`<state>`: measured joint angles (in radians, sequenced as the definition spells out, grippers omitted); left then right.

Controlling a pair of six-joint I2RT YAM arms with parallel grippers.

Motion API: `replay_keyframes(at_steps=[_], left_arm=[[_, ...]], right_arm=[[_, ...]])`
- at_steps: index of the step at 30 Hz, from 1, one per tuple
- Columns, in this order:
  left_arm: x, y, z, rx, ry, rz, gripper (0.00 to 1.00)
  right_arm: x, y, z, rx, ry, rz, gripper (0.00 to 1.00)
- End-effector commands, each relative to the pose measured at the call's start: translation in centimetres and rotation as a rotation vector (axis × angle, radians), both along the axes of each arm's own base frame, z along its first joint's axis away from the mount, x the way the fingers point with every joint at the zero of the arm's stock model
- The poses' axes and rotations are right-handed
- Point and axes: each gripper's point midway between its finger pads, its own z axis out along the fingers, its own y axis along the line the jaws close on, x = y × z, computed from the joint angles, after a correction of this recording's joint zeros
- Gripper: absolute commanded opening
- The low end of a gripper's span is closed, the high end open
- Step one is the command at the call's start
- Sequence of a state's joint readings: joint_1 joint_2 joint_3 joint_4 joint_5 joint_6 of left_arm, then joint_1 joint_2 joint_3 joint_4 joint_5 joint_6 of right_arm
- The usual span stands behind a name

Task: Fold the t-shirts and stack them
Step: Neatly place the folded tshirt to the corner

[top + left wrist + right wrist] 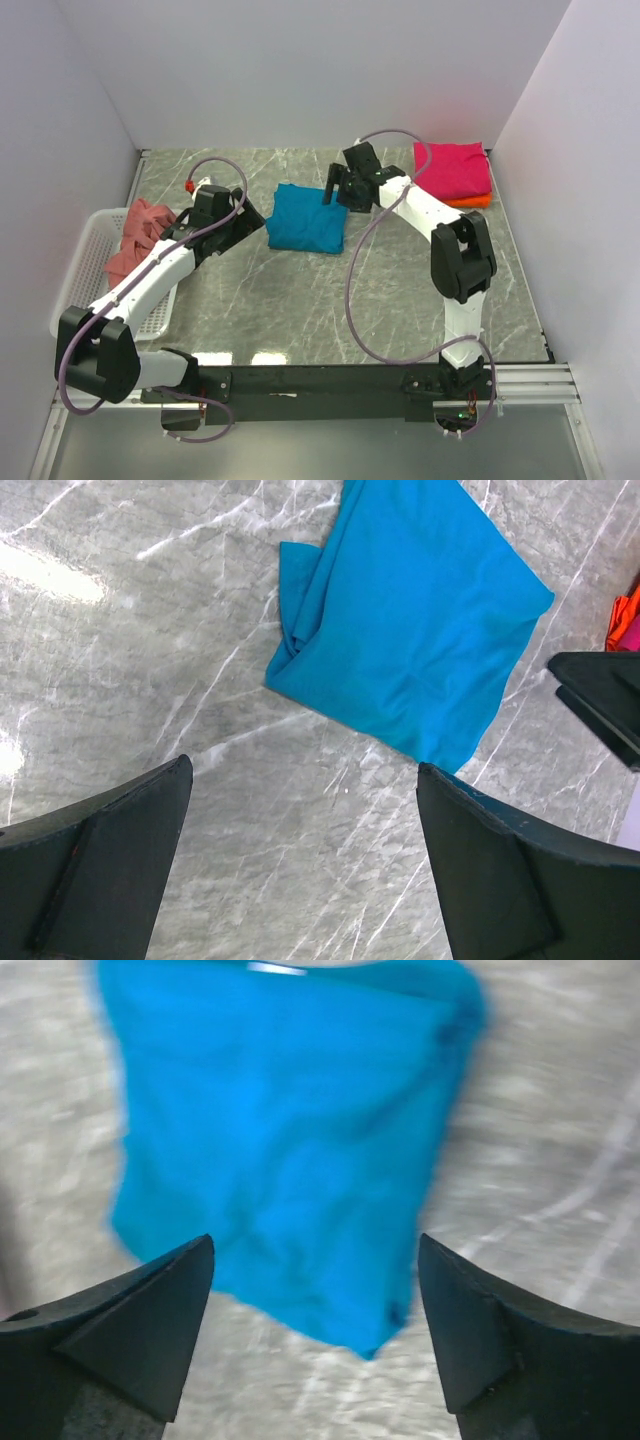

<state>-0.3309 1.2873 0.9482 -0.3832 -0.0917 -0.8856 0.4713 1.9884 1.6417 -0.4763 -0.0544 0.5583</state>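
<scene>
Closest to you in the left wrist view, the left gripper point(305, 770) has its two dark fingers point(110, 850) spread wide with nothing between them, only bare marbled table point(150, 660) beneath. The teal-blue t-shirt point(420, 630) lies just ahead of those fingers, folded into a rough rectangle with a bunched edge on its left side. In the right wrist view, the right gripper point(316, 1242) is also spread wide and holds nothing; the teal cloth fills the space below and between its fingers. That view is blurred, so you cannot tell whether the fingertips touch the cloth. From above, you see the teal shirt near the middle of the table, the left gripper just off its left edge and the right gripper at its far right corner. At the far right corner of the table the magenta t-shirt point(452, 168) sits folded on top of the orange t-shirt point(472, 202). On the left, the salmon-pink t-shirt point(140, 232) lies crumpled in the white mesh basket point(85, 262).
</scene>
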Motion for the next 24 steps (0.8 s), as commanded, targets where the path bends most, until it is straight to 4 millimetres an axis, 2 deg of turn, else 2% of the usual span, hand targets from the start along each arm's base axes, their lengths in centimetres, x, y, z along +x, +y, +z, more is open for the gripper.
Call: replay_keyframes(at_steps=[1,8,13,17,20,23,24], left_arm=[[0.6,-0.1,1.1,-0.010,-0.045,0.009,0.99],[0.7,-0.2,0.5,-0.002,-0.025,0.003,0.99],[0.8,-0.3,0.2,0.002,-0.020,0.000,0.99],[0.8,-0.1,0.1,0.007,-0.015,0.005,1.00],[0.8,-0.1,0.1,0.009,-0.017,0.006,0.99],[0.9,-0.1,0.2,0.009,-0.017,0.007,1.00],[0.8,-0.1,0.0,0.012,-0.010,0.008,0.99]], right_arm=[[0.3,-2.7,-2.3,-0.098,0.057,-0.109,0.87],[0.9,-2.4,-5.6,-0.096,0.134,-0.114,0.73],[1.4,-1.2,-7.6,-0.074,0.163,-0.073,0.65],[1.6,-0.7,-9.3,-0.076,0.199,-0.057,0.53],[1.6,0.1,-10.1,-0.065,0.213,-0.025,0.42],[2.0,0.2,-10.0,-0.078,0.198,-0.010,0.22],[1.9,0.0,-10.0,-0.090,0.209,-0.004,0.07]])
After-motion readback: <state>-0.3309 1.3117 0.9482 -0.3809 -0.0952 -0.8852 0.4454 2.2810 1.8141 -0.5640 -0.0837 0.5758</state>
